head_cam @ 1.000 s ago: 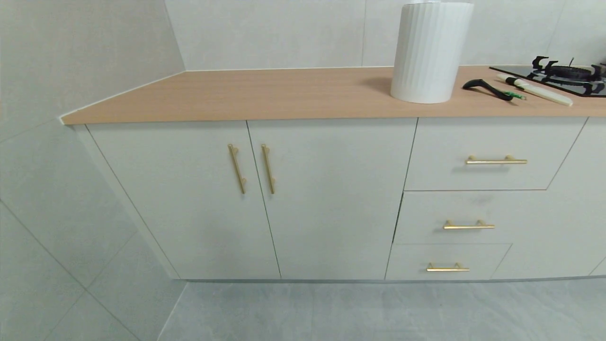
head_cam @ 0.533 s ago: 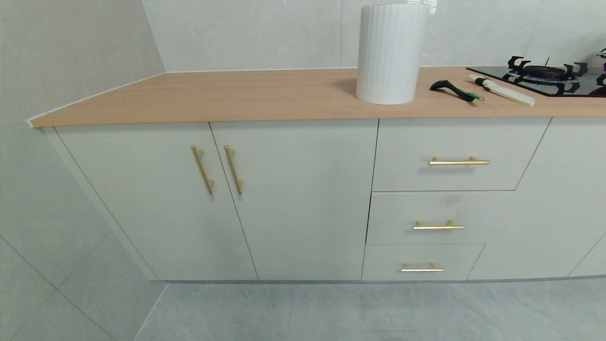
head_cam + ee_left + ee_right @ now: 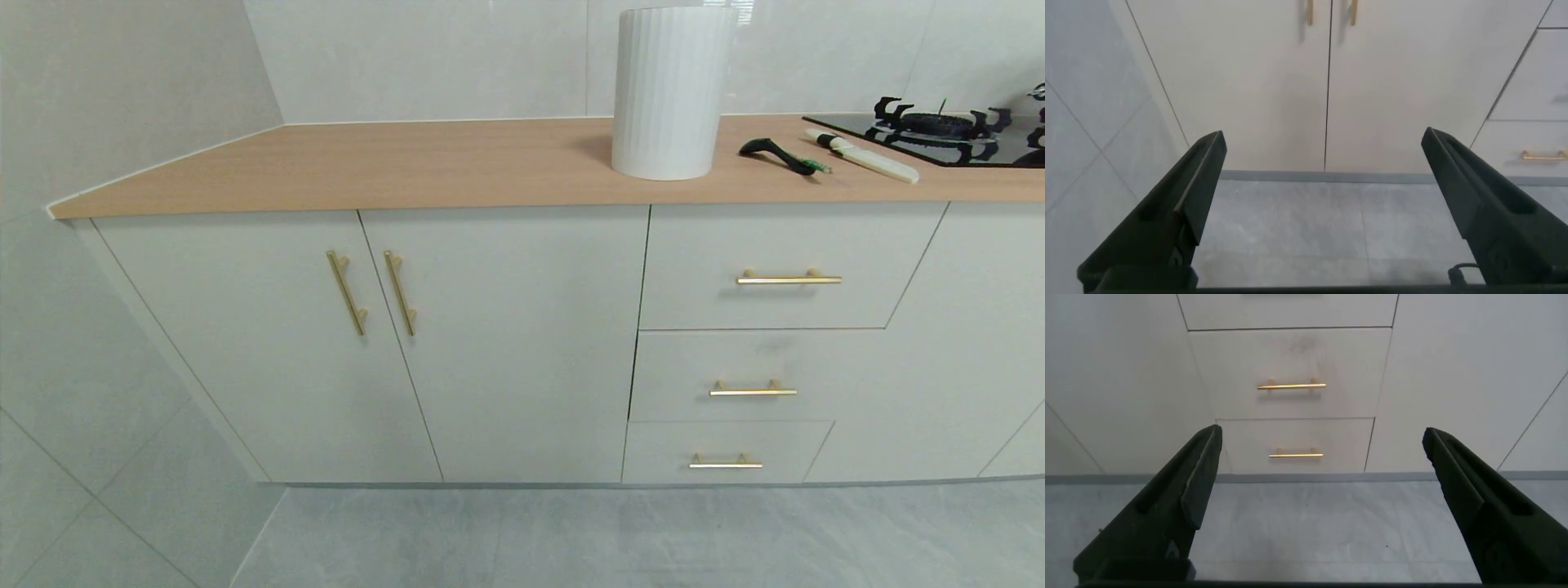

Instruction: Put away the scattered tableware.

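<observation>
Wooden surface point(image 3: 408, 167) carries a white ribbed cylindrical holder point(image 3: 668, 90), with a black curved peeler point(image 3: 780, 153) and cream-bladed knife point(image 3: 865, 156) just beside it, while left pincer point(image 3: 1323, 137) and right pincer point(image 3: 1323, 433) gape wide, lower down than it.

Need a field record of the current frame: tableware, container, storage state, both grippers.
surface: wooden countertop
tableware: black utensil and cream-bladed knife, lying side by side next to the stove
container: white ribbed canister, upright, to the robot's left of the utensil
storage: cabinet doors and three drawers, all shut
left gripper: open, empty, low, facing the doors
right gripper: open, empty, low, facing the lower drawers
</observation>
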You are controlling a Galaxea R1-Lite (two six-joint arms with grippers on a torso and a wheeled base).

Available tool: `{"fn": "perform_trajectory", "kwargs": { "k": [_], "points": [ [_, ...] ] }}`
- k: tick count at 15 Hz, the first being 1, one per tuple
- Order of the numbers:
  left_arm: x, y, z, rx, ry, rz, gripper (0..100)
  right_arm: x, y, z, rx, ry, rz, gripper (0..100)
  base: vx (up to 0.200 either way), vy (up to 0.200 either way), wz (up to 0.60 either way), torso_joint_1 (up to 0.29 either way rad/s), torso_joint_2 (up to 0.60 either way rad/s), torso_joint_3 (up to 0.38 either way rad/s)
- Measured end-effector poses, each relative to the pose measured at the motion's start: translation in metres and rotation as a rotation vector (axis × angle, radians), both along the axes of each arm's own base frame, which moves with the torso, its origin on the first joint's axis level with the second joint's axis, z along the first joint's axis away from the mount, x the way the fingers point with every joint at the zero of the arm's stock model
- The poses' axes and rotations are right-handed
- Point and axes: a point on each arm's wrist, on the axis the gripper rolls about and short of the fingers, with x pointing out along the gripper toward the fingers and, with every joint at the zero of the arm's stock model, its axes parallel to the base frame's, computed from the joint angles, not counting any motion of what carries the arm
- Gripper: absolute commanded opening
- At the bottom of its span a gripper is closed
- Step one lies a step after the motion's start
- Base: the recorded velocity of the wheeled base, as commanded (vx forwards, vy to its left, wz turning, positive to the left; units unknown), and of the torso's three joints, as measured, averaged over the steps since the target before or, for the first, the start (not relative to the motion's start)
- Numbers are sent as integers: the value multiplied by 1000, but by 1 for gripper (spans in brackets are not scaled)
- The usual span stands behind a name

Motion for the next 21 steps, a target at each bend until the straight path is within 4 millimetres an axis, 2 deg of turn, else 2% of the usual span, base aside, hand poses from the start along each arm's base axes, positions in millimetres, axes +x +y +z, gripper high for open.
{"fn": "perform_trajectory", "kwargs": {
  "k": [5, 12, 15, 21],
  "points": [
    [0, 0, 0, 0, 0, 0, 100, 0, 0, 0, 1, 0, 0, 100, 200, 0, 0, 0, 5, 7],
    [0, 0, 0, 0, 0, 0, 100, 0, 0, 0, 1, 0, 0, 100, 0, 0, 0, 0, 0, 0],
    [0, 0, 0, -1, 0, 0, 100, 0, 0, 0, 0, 0, -1, 100, 0, 0, -600, -2, 5, 7],
    [0, 0, 0, -1, 0, 1, 100, 0, 0, 0, 0, 0, 0, 100, 0, 0, 0, 0, 0, 0]
  ]
}}
